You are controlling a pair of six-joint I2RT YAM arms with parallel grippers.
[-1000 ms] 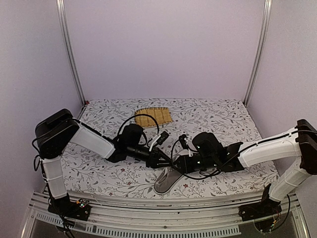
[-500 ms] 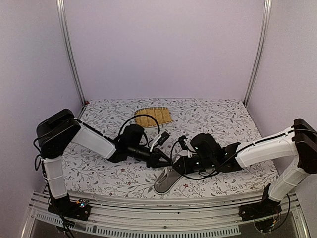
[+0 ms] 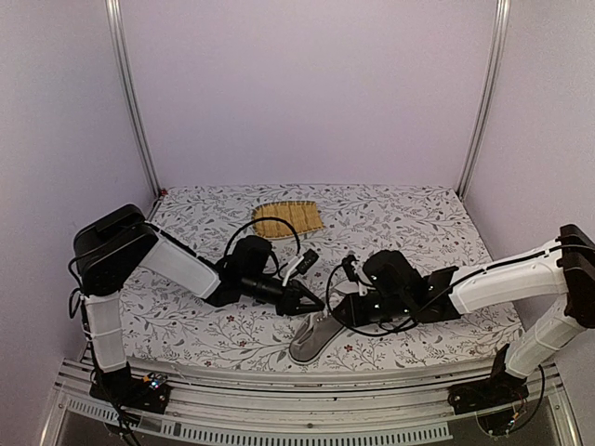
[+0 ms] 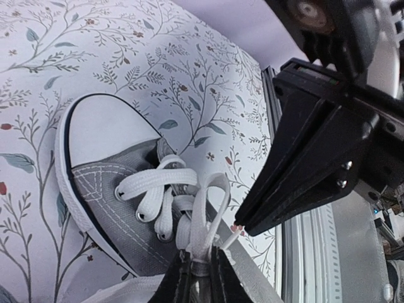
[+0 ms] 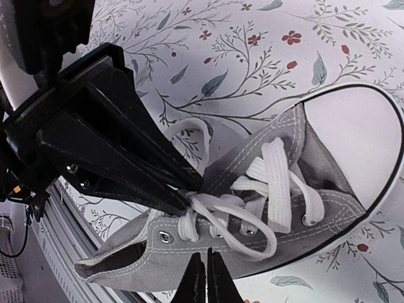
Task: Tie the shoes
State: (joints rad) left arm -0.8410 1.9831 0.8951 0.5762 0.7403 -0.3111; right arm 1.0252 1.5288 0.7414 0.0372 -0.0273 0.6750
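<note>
The shoe (image 3: 314, 339) lies well nearer than the mat (image 3: 289, 216), toe pointing toward the far side. The left gripper (image 4: 198, 265) pinches a lace loop (image 4: 205, 208). The right gripper (image 5: 206, 265) is closed; whether it holds lace, I cannot tell.

A yellow woven mat (image 3: 289, 217) lay just left of frame centre, near the far edge of the floral-printed table cover (image 3: 409, 218). Metal posts (image 3: 129, 102) rose against lilac walls (image 3: 307, 84) at both sides.
</note>
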